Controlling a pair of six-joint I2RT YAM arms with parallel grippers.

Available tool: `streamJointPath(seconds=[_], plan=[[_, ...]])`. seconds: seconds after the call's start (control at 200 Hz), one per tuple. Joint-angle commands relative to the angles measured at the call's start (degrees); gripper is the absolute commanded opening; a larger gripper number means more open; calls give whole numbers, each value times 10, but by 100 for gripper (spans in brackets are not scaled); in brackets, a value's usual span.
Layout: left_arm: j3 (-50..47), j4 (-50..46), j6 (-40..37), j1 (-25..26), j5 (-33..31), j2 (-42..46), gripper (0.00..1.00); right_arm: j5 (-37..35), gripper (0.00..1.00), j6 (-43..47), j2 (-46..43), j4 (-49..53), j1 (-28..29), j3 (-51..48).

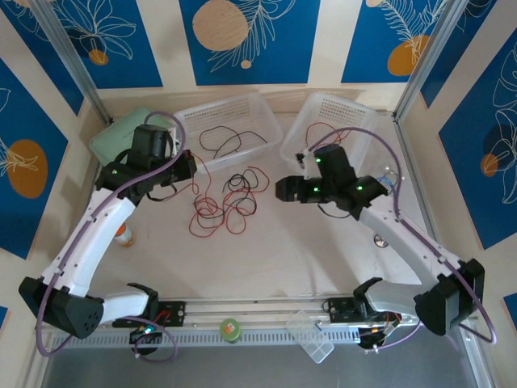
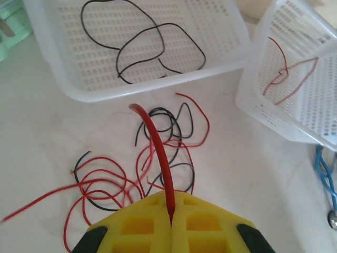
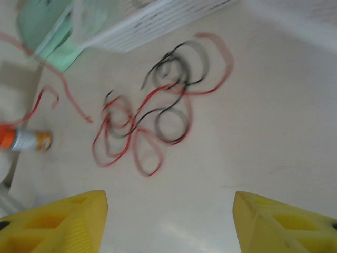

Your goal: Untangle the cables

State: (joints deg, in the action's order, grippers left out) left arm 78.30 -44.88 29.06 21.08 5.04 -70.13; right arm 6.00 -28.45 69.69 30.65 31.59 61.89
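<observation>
My left claw [image 2: 171,224] is pinched shut on one red cable [image 2: 158,147]; the strand arcs up and forward from my jaws. The tangle of red and black cables [image 2: 142,168] lies just ahead, below it. My right claw [image 3: 168,211] gapes wide and empty, tangle ahead; I judge left nearer.

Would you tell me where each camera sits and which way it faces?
Top external: above and behind the arms, looking down; both flank a tangle of thin red and black cables.
Left wrist: on the left arm, facing the tangle; the yellow left end effector, shut on a thin red cable.
Right wrist: on the right arm, facing down; the yellow right end effector, open.
All three share the tangle.
</observation>
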Motion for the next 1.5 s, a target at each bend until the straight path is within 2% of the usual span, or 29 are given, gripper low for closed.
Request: streamJointPath(seconds=[0.0, 0.25, 0.37, 0.555, 1.045, 1.216, 1.366, 1.496], plan=[[43, -56, -36, 5, 49, 12, 0, 54, 65, 22, 31, -100, 48, -12], [95, -70, -39, 8, 96, 14, 0, 44, 67, 13, 135, -283, 121, -7], [103, -65, -36, 11, 110, 15, 0, 8, 67, -11, 181, -336, 144, 11], [105, -57, -28, 12, 120, 21, 0, -40, 67, -37, 230, -363, 164, 39], [120, -53, -24, 12, 123, 23, 0, -21, 64, -37, 302, -360, 200, 105], [119, -49, -20, 12, 125, 26, 0, -24, 57, -42, 318, -354, 200, 121], [120, -50, -19, 12, 123, 29, 0, -34, 39, -39, 323, -347, 201, 128], [124, -50, -16, 13, 123, 32, 0, -30, 37, -41, 327, -351, 199, 132]])
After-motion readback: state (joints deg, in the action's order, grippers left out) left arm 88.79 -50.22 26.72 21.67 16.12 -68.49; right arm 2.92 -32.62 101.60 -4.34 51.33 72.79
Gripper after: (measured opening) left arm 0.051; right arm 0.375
